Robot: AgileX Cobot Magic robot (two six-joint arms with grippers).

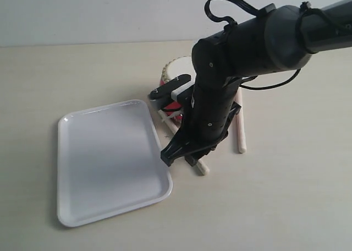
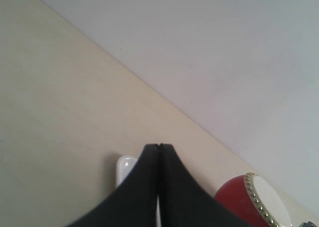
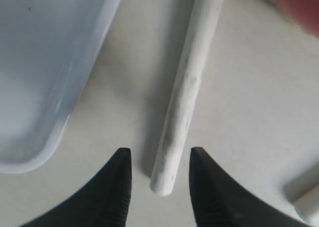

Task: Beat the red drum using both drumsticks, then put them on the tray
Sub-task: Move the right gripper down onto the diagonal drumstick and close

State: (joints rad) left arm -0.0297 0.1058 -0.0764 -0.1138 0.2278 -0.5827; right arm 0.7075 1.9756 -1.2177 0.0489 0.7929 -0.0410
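Note:
The red drum [image 1: 175, 70] stands behind my right arm, mostly hidden; its studded rim also shows in the left wrist view [image 2: 251, 202]. One pale drumstick [image 1: 202, 168] lies on the table just right of the white tray [image 1: 110, 157], and the second drumstick [image 1: 240, 131] lies further right. My right gripper [image 1: 184, 158] hangs low over the first stick. In the right wrist view the right gripper [image 3: 158, 157] is open, with the drumstick's [image 3: 189, 87] near end between its fingers, untouched. My left gripper [image 2: 158, 146] is shut on nothing and is not seen in the exterior view.
The tray's rim [image 3: 75, 102] runs close beside the stick that my right gripper straddles. The other stick [image 3: 305, 197] shows at that view's edge. A tray corner [image 2: 124, 166] peeks from behind my left fingers. A pale wall backs the table.

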